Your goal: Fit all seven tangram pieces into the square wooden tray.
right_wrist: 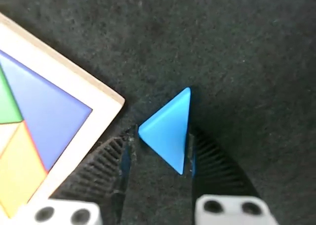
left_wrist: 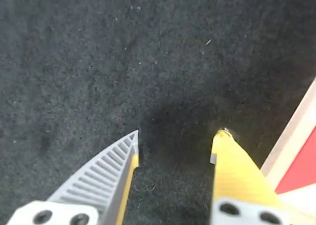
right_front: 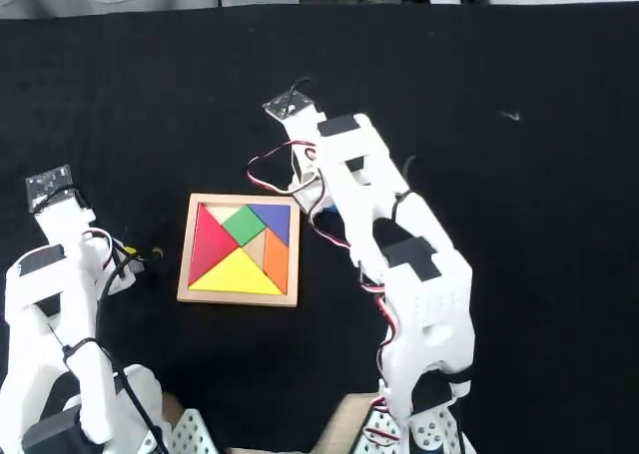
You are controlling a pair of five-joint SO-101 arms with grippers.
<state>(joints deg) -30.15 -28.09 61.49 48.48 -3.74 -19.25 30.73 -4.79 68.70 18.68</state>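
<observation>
The square wooden tray (right_front: 184,274) lies on the black cloth with red, yellow, green, blue-violet and orange pieces inside it. Just off the tray's far right corner (right_wrist: 106,99), a small light-blue triangle (right_wrist: 170,131) sits between the fingers of my right gripper (right_wrist: 162,136), which is shut on it low over the cloth. From above, that gripper (right_front: 318,207) is beside the tray's upper right corner. My left gripper (left_wrist: 178,136) stands open over bare cloth just left of the tray's edge (left_wrist: 291,141), holding nothing; from above it (right_front: 140,256) is close to the tray's left side.
Black cloth covers the whole table, with wide free room to the right and at the back. The right arm's white body (right_front: 419,294) stretches from the front edge toward the tray. The left arm (right_front: 50,304) stands at the front left.
</observation>
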